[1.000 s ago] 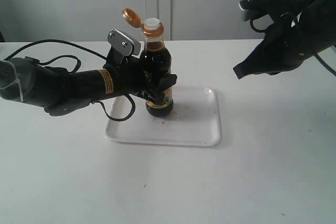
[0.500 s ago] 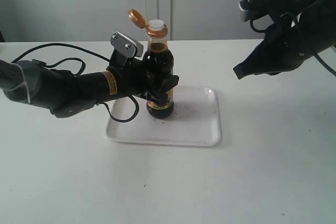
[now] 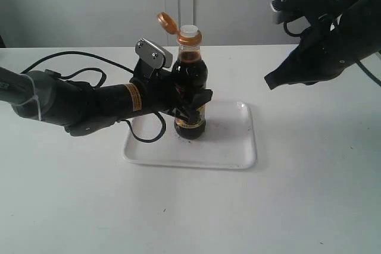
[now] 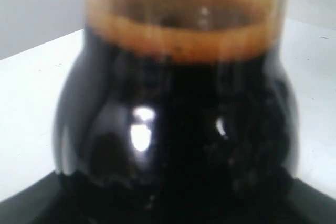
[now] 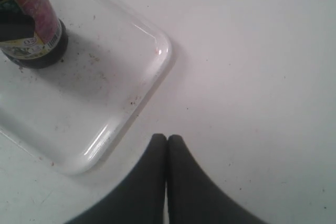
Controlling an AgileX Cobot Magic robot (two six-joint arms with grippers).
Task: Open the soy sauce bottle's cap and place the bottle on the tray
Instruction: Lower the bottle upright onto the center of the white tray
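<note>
The soy sauce bottle [image 3: 190,96] stands upright on the white tray [image 3: 226,147], dark liquid filling it to the neck. Its copper-orange cap [image 3: 167,22] is flipped open on its hinge, showing the white spout [image 3: 189,30]. My left gripper [image 3: 189,100] is shut on the bottle's body from the left. The left wrist view is filled by the bottle's dark shoulder [image 4: 178,129]. My right gripper [image 3: 269,81] hangs shut in the air to the right of the tray, holding nothing; its fingertips [image 5: 167,140] meet above bare table. The bottle's label [image 5: 32,17] and the tray's corner [image 5: 157,51] show in the right wrist view.
A black cable [image 3: 77,57] loops over the table behind the left arm. The white table [image 3: 297,194] stretches around the tray. A pale wall and cabinet doors [image 3: 238,4] stand behind.
The left gripper has carried the bottle a little to the right, and the tray has slid slightly the same way. The right arm has not moved.
</note>
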